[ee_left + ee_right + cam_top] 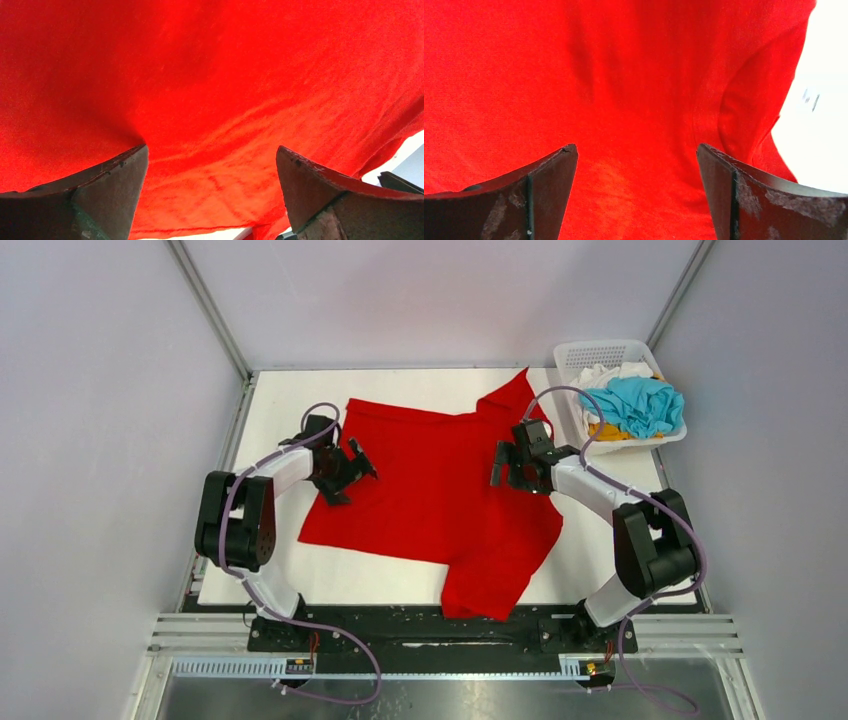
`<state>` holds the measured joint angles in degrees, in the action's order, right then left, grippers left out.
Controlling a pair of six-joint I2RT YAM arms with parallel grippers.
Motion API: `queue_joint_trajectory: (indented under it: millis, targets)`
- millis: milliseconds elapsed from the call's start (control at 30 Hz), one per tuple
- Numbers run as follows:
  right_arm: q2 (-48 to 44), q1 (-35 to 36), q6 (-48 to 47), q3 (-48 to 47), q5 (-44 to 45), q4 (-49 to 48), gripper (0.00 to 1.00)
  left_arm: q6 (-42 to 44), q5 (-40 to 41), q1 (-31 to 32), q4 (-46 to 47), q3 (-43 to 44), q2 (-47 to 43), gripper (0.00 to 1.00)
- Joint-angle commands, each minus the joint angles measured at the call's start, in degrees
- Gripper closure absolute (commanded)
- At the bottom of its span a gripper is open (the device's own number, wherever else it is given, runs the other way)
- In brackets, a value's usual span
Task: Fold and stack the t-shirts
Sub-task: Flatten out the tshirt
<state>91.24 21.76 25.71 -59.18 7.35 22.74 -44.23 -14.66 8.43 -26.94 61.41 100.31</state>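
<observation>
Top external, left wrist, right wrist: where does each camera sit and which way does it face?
Top external: above and behind the bases, looking down on the table, red t-shirt and basket; both arms show, left end effector and right end effector open.
Left wrist: on the left arm, facing the red t-shirt close up; its two fingers show.
Right wrist: same from the right arm; its fingers show.
All three share the red t-shirt.

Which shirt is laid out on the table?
The red t-shirt; the turquoise t-shirt, white t-shirt and orange t-shirt sit bunched in the basket.
</observation>
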Motion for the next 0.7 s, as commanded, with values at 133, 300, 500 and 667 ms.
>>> queue_joint_trajectory:
  millis: [133, 300, 500, 667]
  targets:
    - [-2.7, 2.1, 3.1, 7.5, -1.6, 2.6, 0.04, 2.7, 3.1, 0.0, -1.5, -10.0, -7.0, 0.01]
    - [-5.6, 3.4, 4.8, 13.7, -4.6, 2.6, 0.04, 3.0, 7.1, 0.0, -5.3, -16.3, -12.9, 0.01]
    - [-11.2, 6.2, 6.6, 19.1, -9.3, 3.2, 0.04, 2.6, 11.1, 0.0, -10.4, -19.4, -20.8, 0.01]
    - [-17.6, 6.2, 3.6, 14.5, -3.2, 5.3, 0.0, 2.4, 13.9, 0.0, -14.0, -17.6, -25.1, 0.01]
